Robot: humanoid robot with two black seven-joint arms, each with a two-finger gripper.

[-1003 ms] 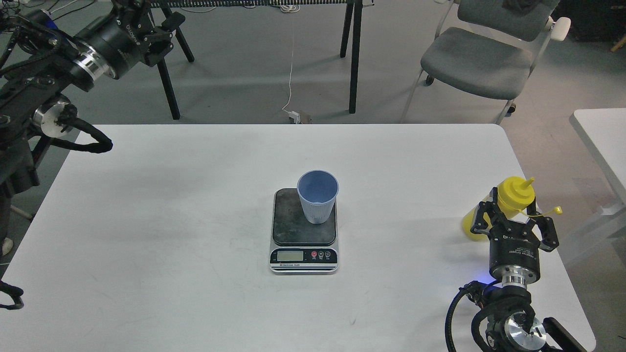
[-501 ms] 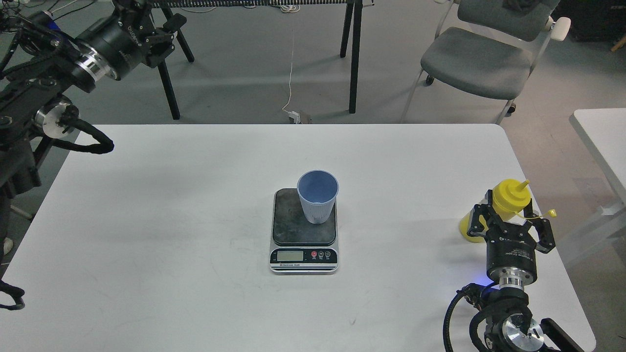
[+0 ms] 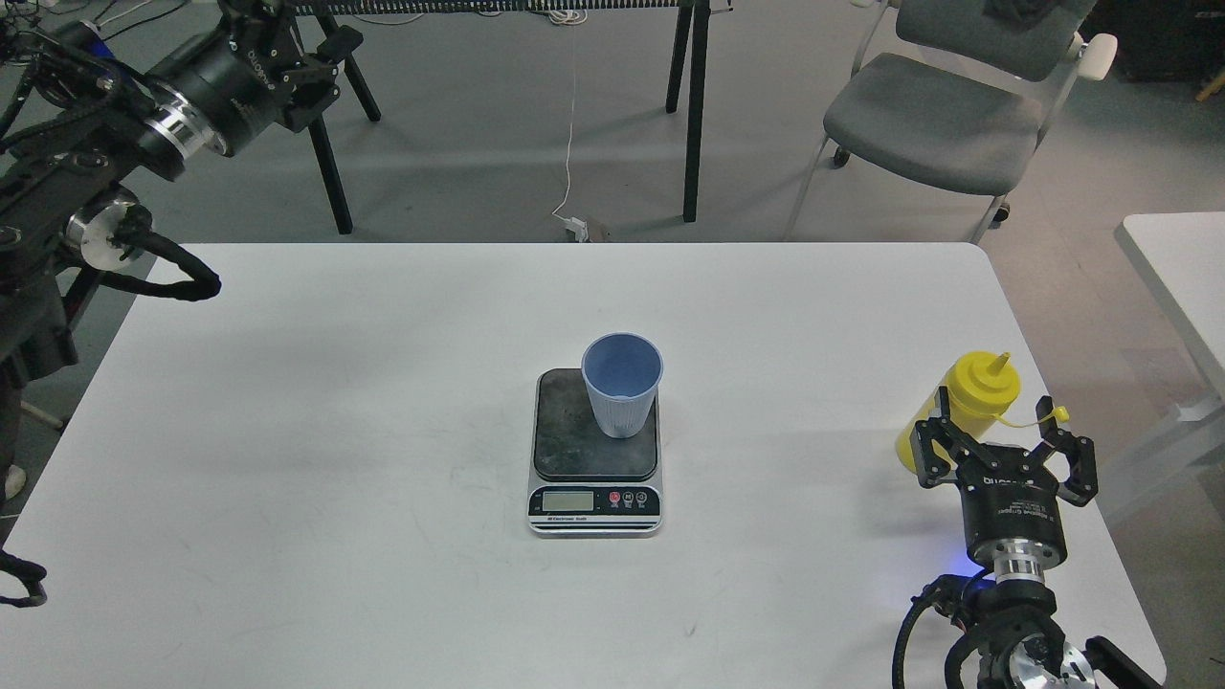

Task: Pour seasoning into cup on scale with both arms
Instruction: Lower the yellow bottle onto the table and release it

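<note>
The light blue ribbed cup [image 3: 622, 383] stands upright on the back right part of the scale's dark platform [image 3: 574, 431], at the table's middle. The yellow squeeze bottle [image 3: 976, 392] stands on the table near the right edge, with its tip cover hanging off to the right. My right gripper [image 3: 1000, 431] is just in front of the bottle. It is open, with a finger on each side of the upper body and hiding part of it. My left gripper [image 3: 321, 67] is held high at the far left, beyond the table, open and empty.
The white table [image 3: 287, 431] carries only the scale and the bottle. The bottle is close to the right edge. A grey chair [image 3: 938, 115] and black table legs [image 3: 694, 105] stand on the floor behind. Another white table [image 3: 1182, 268] is at the right.
The bottle shifted slightly left, and now stands on the table. My right gripper drew back toward me and lower. The left arm hardly moved.
</note>
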